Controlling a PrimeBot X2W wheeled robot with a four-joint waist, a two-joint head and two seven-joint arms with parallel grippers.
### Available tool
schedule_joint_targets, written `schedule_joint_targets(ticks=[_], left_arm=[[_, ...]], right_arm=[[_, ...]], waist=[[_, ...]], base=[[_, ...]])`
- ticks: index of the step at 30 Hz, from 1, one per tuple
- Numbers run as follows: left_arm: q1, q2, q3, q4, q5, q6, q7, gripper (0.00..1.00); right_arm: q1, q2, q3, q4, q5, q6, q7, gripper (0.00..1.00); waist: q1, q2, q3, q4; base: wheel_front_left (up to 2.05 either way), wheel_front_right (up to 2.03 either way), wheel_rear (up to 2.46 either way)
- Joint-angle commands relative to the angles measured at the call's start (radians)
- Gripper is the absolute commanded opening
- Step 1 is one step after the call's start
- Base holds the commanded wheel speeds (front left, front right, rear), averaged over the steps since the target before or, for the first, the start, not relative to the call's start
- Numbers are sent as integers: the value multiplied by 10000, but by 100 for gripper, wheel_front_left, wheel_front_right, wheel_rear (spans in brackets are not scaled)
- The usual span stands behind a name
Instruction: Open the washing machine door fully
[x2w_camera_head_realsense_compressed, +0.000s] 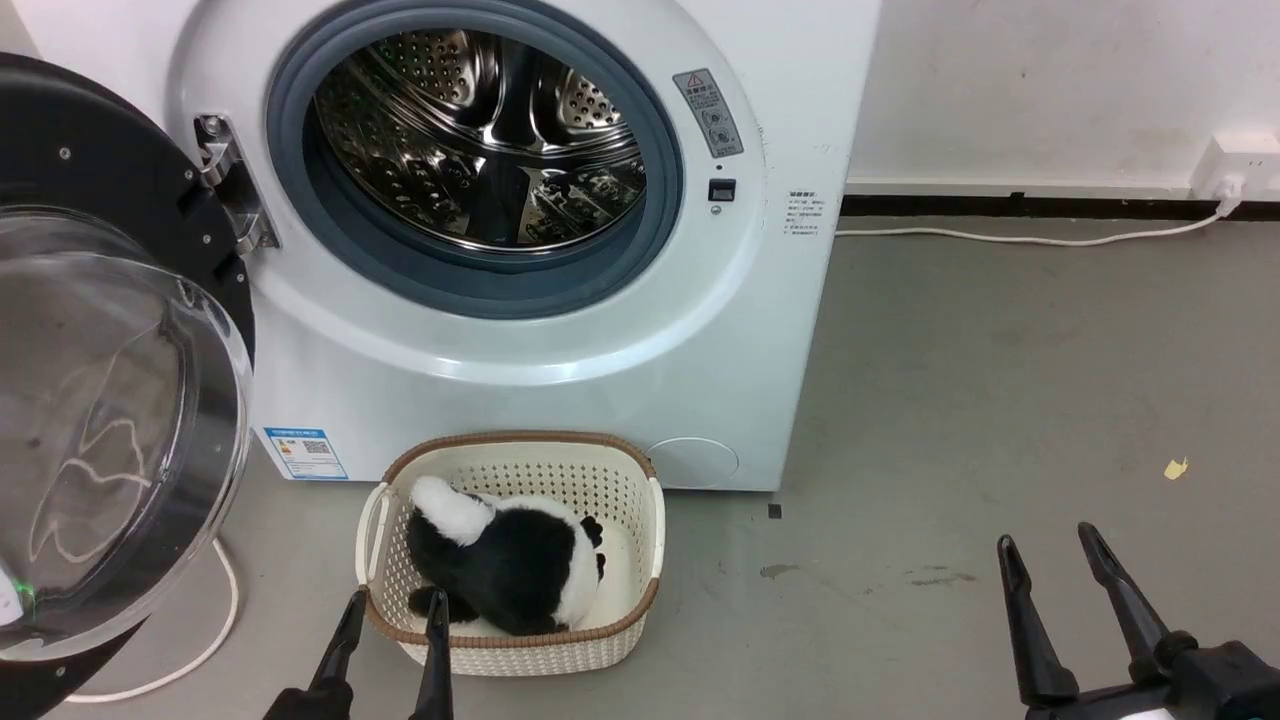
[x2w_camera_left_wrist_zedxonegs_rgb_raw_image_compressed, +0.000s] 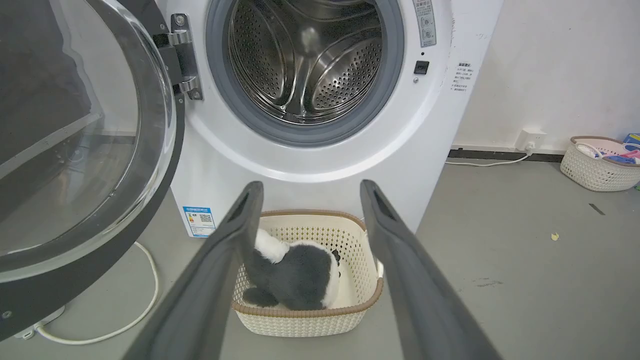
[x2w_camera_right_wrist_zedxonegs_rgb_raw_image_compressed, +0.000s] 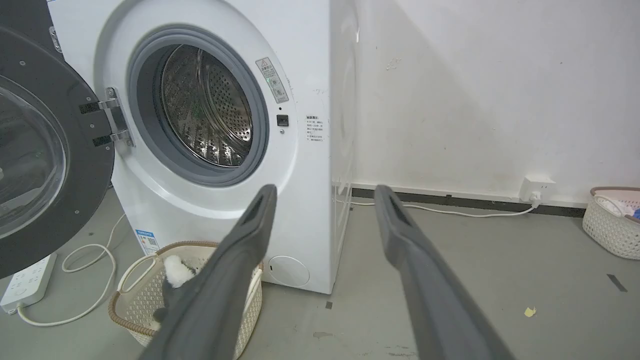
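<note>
Washing machine door (x2w_camera_head_realsense_compressed: 100, 380) sat far left, hanging wide off the hinge (x2w_camera_head_realsense_compressed: 235, 190), inner face and domed glass toward the robot, free edge cut off by the frame. Likely rigid and fairly heavy, pivots on that hinge only. The glass looked slick and breakable, so push or hook on the black rim far from the hinge, not the dome; handle tab couldn't be made out. White cable (x2w_camera_head_realsense_compressed: 215, 620) and power strip (x2w_camera_right_wrist_zedxonegs_rgb_raw_image_compressed: 25, 280) lay on the floor under the door, possible snag low down. Drum (x2w_camera_head_realsense_compressed: 480, 140) was open and looked empty. Basket (x2w_camera_head_realsense_compressed: 520, 655) with a black-and-white plush toy (x2w_camera_head_realsense_compressed: 510, 565) stood just before the machine, right of the door. Left end effector (x2w_camera_head_realsense_compressed: 397, 600) was at the basket's near rim, fingers spread, holding nothing. Right end effector (x2w_camera_head_realsense_compressed: 1046, 540) was well apart over bare floor, also spread and empty.
</note>
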Motion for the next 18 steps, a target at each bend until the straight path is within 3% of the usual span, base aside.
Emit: schedule_joint_targets(ticks=[1, 12, 13, 18], left_arm=[[-79, -24, 12, 36, 45, 35, -83, 100], [-271, -130, 85, 3, 20, 60, -120, 100], [-152, -79, 57, 17, 26, 53, -73, 0], [-173, -91, 52, 8, 61, 30, -31, 0]], right_arm=[[114, 35, -3, -43, 40, 8, -45, 100], [83, 35, 15, 21, 164, 8, -45, 100], [-2, 0, 8, 12, 93, 0, 3, 0], [-24, -1, 13, 15, 69, 0, 49, 0]], waist=[[0, 0, 8, -1], [0, 0, 26, 81], [1, 0, 27, 82], [1, 0, 29, 79]], base=[[0, 0, 0], [0, 0, 0], [0, 0, 0], [0, 0, 0]])
